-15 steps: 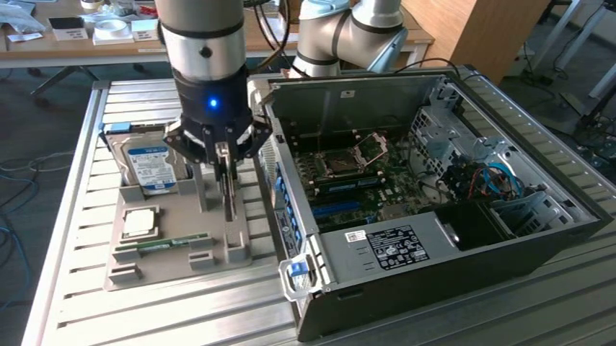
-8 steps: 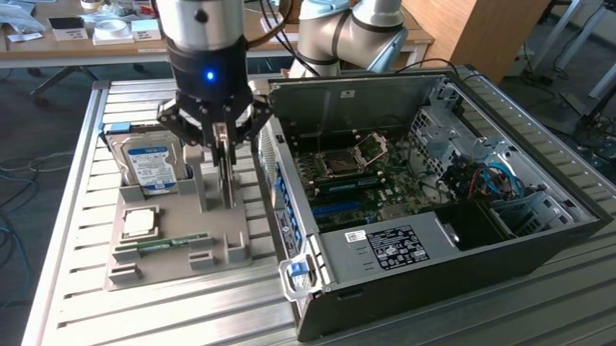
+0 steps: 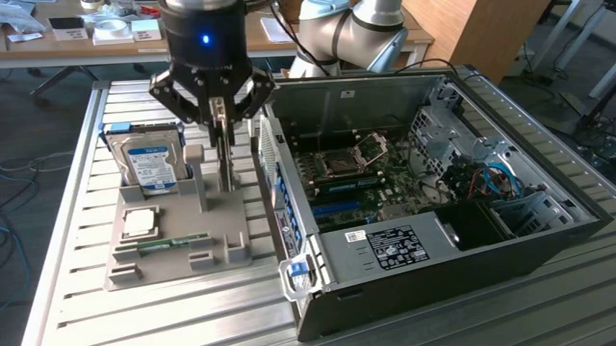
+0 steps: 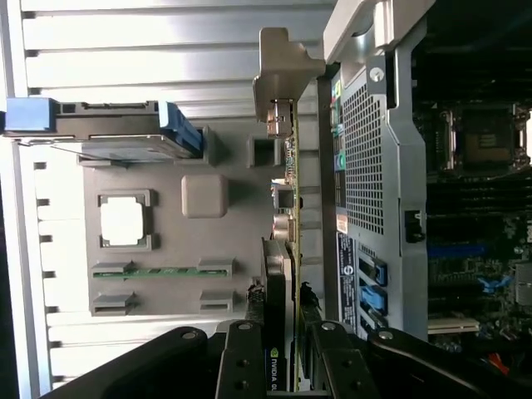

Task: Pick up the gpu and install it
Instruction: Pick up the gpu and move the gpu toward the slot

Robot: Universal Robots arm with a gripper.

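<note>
The gpu (image 3: pixel 227 162) stands on edge, upright, over the grey holder tray (image 3: pixel 173 272), just to the exterior view's left of the open computer case (image 3: pixel 385 90). My gripper (image 3: pixel 223 121) comes straight down onto its top edge, one finger on each face. In the wrist view the gpu (image 4: pixel 283 249) runs edge-on between my black fingers (image 4: pixel 253 332), with its metal end bracket (image 4: pixel 283 75) at the far end, and my gripper (image 4: pixel 283 295) looks shut on it. Whether its lower edge still rests in the tray's slot I cannot tell.
On the tray a silver hard drive (image 3: pixel 149 162) with a blue-white label leans upright, with a processor chip (image 3: pixel 140 222) lying flat and a green memory stick (image 3: pixel 164 244) standing on its long edge. The case's perforated rear panel (image 4: pixel 374 166) sits close beside the card. The motherboard (image 3: pixel 356 173) lies exposed inside.
</note>
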